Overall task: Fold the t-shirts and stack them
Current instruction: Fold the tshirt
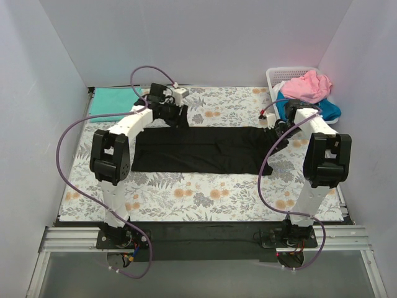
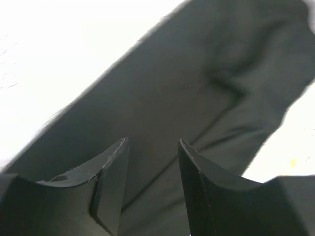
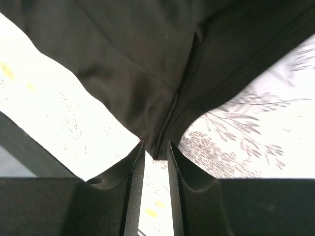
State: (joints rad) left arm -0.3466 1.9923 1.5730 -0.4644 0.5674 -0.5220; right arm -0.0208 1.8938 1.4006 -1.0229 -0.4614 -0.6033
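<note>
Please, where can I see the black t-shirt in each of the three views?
Top external: the black t-shirt lies spread out in the centre.
Left wrist: the black t-shirt fills most of the picture as a diagonal band.
Right wrist: the black t-shirt fills the upper part, one corner pointing down.
Shared landmark: the flowered table cloth under it.

You count four: one black t-shirt (image 1: pixel 198 149), one mint-green t-shirt (image 1: pixel 111 102), one pink t-shirt (image 1: pixel 308 85), one blue t-shirt (image 1: pixel 330 113). Also one basket (image 1: pixel 291 70).
</note>
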